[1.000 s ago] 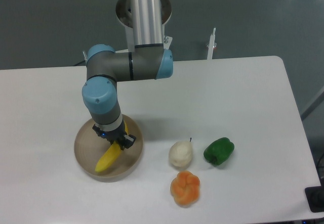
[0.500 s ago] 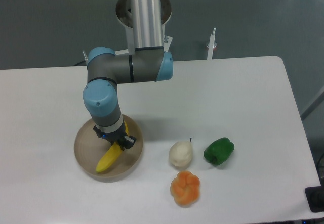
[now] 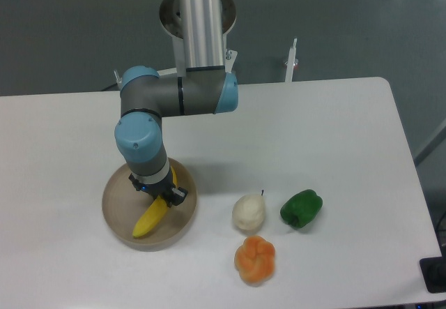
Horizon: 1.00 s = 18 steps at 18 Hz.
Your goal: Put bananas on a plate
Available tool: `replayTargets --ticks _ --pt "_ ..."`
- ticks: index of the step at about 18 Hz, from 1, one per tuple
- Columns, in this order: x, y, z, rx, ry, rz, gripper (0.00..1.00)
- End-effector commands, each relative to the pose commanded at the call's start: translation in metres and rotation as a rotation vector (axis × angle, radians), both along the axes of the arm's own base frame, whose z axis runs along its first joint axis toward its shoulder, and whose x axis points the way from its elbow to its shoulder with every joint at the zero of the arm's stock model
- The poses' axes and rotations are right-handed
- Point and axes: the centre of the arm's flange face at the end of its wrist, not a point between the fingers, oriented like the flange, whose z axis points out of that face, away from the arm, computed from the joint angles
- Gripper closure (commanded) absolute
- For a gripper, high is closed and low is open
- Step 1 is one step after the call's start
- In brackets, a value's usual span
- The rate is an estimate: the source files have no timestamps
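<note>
Gripper: the gripper (image 3: 159, 192), lower left of the frame, is closed around the banana's middle.
Banana: the banana (image 3: 148, 220), smooth, curved, bright yellow, lies on the plate.
Plate: the plate (image 3: 182, 216), round, matte beige, low-rimmed.
Right of plate: white pear-shaped fruit (image 3: 248, 212), lobed orange fruit (image 3: 255, 259), glossy green pepper (image 3: 301, 208).

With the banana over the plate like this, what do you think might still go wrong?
The banana points toward the front rim of the plate, so on release it might slide or roll over the low edge. The gripper sits close over the plate; a careless retreat could drag the banana or nudge the plate.
</note>
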Motion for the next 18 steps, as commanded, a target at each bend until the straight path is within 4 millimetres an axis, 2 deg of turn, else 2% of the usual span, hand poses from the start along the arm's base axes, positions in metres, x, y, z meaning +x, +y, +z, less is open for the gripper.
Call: replayTargets --ticks 2,4,6,8,9,12,14,16,17,18 --pt "0.0 0.0 0.0 0.0 0.0 0.0 0.77" --pt "0.0 0.001 0.001 0.003 0.001 0.0 0.72" --pt "-0.001 0.0 0.001 0.003 0.001 0.002 0.63" --pt "0.0 0.001 0.002 0.004 0.001 0.0 0.59" --pt "0.0 0.0 0.002 0.003 0.001 0.0 0.54" --pt "-0.001 0.0 0.009 0.014 0.005 0.002 0.24" --pt "-0.002 0.0 0.011 0.019 0.007 0.003 0.1" --pt "-0.003 0.0 0.014 0.025 0.009 0.005 0.07" --pt "-0.007 0.002 0.027 0.045 0.014 0.008 0.0" --pt "-0.013 0.001 0.038 0.062 0.021 0.02 0.0"
